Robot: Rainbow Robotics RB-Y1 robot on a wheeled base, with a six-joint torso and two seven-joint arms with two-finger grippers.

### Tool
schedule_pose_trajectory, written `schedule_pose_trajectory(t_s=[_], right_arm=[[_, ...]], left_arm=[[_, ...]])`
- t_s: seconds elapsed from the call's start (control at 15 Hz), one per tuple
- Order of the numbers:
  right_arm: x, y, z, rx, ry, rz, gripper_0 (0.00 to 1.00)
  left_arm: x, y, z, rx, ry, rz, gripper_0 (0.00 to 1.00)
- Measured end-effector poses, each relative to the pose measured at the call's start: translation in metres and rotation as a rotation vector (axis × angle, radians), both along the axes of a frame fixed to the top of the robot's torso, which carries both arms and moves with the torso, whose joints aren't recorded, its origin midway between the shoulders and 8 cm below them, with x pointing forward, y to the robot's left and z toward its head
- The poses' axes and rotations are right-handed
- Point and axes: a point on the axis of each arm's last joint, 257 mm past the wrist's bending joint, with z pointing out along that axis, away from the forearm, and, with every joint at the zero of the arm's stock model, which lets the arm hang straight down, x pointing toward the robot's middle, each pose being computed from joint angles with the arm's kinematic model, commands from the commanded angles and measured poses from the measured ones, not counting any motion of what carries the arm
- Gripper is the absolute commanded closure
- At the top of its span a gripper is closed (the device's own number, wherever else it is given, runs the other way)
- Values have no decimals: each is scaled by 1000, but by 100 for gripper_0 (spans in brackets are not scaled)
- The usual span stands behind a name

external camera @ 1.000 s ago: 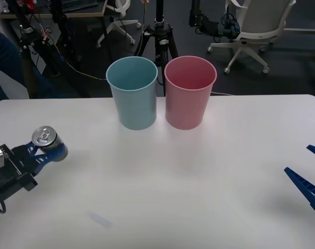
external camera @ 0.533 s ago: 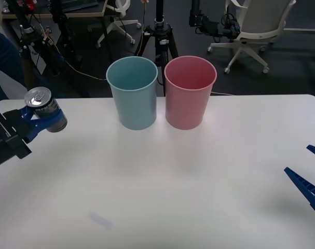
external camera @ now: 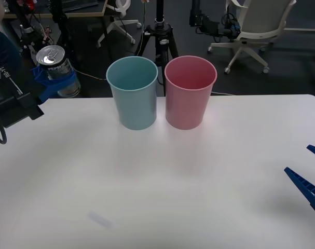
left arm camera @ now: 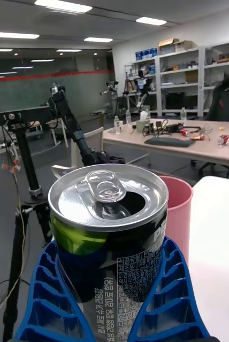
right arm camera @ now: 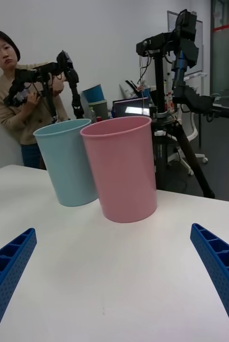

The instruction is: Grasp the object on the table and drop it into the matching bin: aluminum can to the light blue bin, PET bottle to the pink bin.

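**Silver-topped can held aloft at the table's left edge**

Silver metal with an opened pull tab is seen at the top of the aluminum can [external camera: 55,67], which is held upright, tilted slightly, well above the table [external camera: 157,176] near its far left corner. The can is gripped by the left claw [external camera: 49,85], whose blue ribbed fingers [left arm camera: 170,299] are closed around the dark, printed body of the can [left arm camera: 110,235] from both sides. In the left wrist view, the drinking opening is seen to be open, and the pink bin [left arm camera: 176,214] is partly visible just behind the can.

The light blue bin [external camera: 133,92] and the pink bin [external camera: 190,92] are stood upright side by side at the far middle of the table, touching or nearly touching at their rims, with the blue one to the left. The can is held to the left of the light blue bin, apart from it, at about rim height.

The right claw [external camera: 313,176] is kept low over the table's near right edge, well apart from the bins. Its two blue ribbed fingers [right arm camera: 221,267] are spread wide, with nothing held between them.
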Motion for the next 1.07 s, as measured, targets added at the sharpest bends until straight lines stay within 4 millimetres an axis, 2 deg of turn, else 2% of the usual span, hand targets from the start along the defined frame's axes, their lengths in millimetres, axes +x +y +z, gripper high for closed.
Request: schedule_pose_trajectory(t_s=[0.33,0.67,0.87,1.07], right_arm=[[0,0,0,0,0,0,0],[0,0,0,0,0,0,0],[0,0,0,0,0,0,0],[0,0,0,0,0,0,0]], left_arm=[[60,-25,13,15,15,3,100],[124,-60,10,-7,44,34,100],[154,-81,5,2,33,54,100],[175,-101,-1,-1,31,69,100]])
